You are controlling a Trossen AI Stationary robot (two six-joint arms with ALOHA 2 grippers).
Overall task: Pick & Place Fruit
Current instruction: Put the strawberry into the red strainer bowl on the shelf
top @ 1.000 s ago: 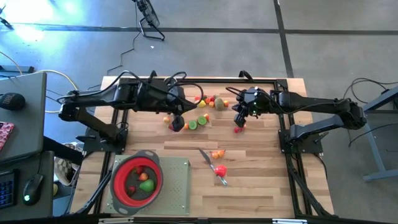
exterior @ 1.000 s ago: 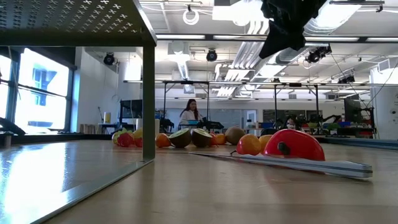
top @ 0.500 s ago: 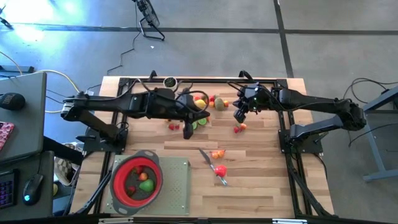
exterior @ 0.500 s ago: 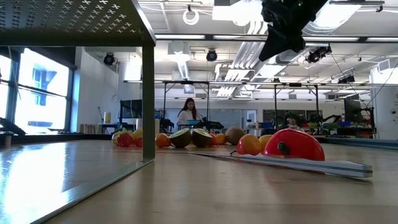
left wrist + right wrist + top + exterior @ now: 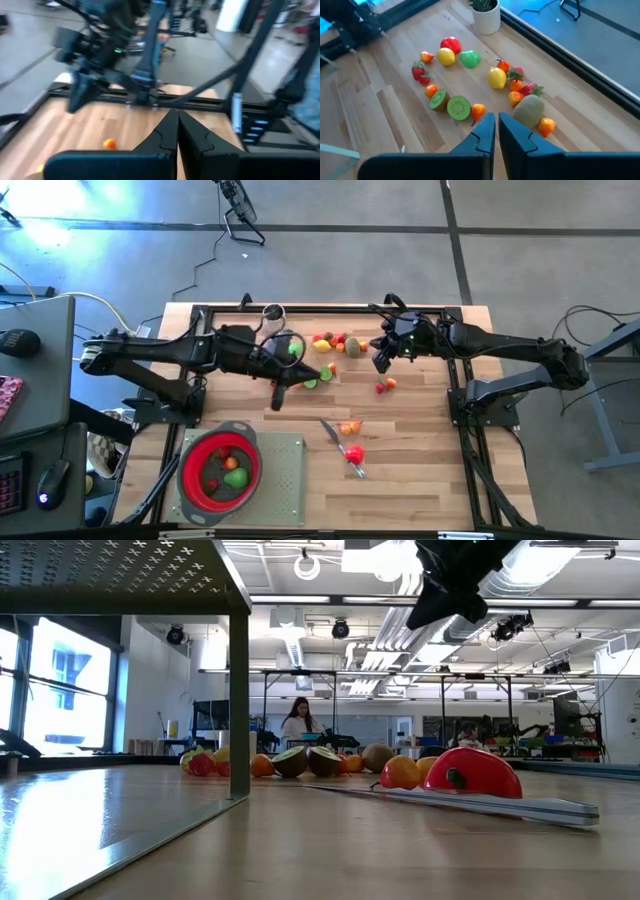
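High view: left gripper (image 5: 277, 399) swung back over fruit (image 5: 335, 343), fingers clenched, empty; right gripper (image 5: 381, 364) lifted, clenched, empty. No pick yet.

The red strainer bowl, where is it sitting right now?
In the high view the red strainer sits at the table's near-left corner on a raised perforated metal stand, left of the knife.

Bright overhead lighting; left wrist view motion-blurred; window glare low view.
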